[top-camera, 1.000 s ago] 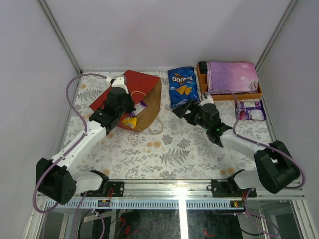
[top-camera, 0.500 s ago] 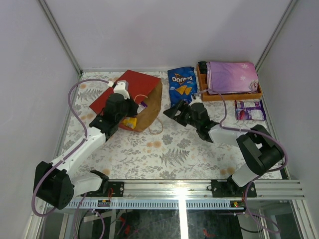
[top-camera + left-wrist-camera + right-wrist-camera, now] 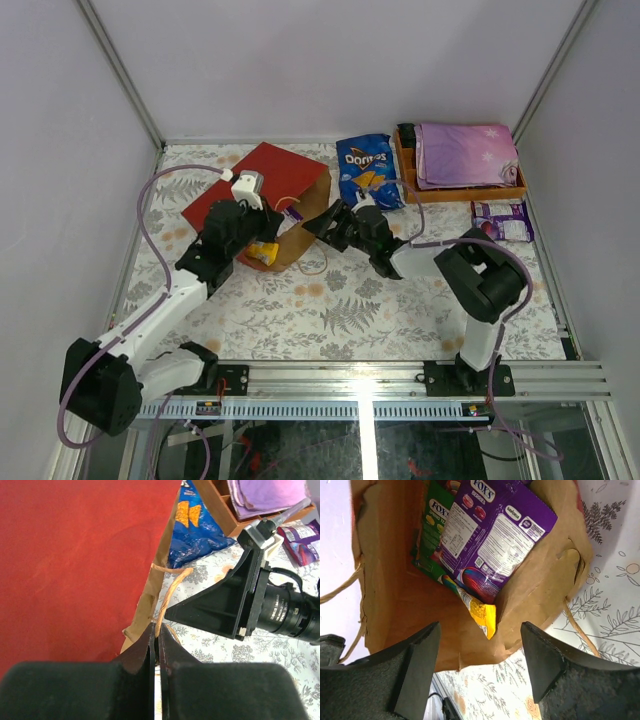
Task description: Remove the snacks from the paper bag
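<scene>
Paper bag (image 3: 258,175) lying far-left on tabletop (image 3: 350,310), Fox's packs (image 3: 495,535) + small packet (image 3: 482,615) sitting inside. Doritos bag (image 3: 366,172) lying just right of it; tray (image 3: 470,194) w/ cloth (image 3: 465,152) on it further right, lone packet (image 3: 502,220) lying before tray.

Soft, even overhead light fills the top view, shadows on the table (image 3: 340,300) faint, with a white glare patch on the near metal rail (image 3: 365,385). In the wrist views the left gripper (image 3: 156,630) and right gripper (image 3: 480,627) are dark and blurred; the paper bag (image 3: 530,595) inside is sharp
</scene>
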`<state>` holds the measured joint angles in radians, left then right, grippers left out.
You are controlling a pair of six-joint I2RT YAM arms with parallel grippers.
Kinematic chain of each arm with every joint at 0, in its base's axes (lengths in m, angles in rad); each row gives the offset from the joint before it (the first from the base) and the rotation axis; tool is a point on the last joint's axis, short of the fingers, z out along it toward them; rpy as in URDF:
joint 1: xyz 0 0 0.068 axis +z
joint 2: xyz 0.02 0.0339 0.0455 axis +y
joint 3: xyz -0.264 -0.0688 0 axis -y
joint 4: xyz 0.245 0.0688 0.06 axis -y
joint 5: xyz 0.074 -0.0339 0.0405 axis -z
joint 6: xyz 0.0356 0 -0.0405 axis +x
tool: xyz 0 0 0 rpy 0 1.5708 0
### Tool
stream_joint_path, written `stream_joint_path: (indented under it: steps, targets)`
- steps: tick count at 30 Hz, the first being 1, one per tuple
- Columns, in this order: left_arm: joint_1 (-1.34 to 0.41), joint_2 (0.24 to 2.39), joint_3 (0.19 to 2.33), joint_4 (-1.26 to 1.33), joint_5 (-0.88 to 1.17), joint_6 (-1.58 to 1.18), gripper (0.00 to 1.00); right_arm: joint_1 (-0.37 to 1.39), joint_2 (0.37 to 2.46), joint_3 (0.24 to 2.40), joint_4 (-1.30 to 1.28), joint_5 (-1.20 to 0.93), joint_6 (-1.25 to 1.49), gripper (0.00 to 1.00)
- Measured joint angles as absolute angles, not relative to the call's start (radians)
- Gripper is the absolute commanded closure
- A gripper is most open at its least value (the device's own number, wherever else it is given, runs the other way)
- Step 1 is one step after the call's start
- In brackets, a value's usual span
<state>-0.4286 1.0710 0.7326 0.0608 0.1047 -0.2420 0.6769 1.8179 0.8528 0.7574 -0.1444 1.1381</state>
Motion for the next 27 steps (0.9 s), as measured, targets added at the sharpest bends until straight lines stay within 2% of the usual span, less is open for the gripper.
stream_joint_path:
  steps: [10, 17, 27]
  targets:
    - [-0.432, 1.136, 0.756, 0.051, 0.004, -0.301, 1.00, 0.715, 1.996, 0.955, 0.842, -0.130, 1.266, 0.31]
    - [-0.432, 1.161, 0.769, 0.047, 0.003, -0.302, 1.00, 0.771, 2.085, 1.015, 0.865, -0.121, 1.309, 0.41]
    - [-0.432, 1.184, 0.789, 0.044, 0.019, -0.306, 1.00, 0.776, 2.235, 1.143, 0.812, -0.089, 1.390, 0.45]
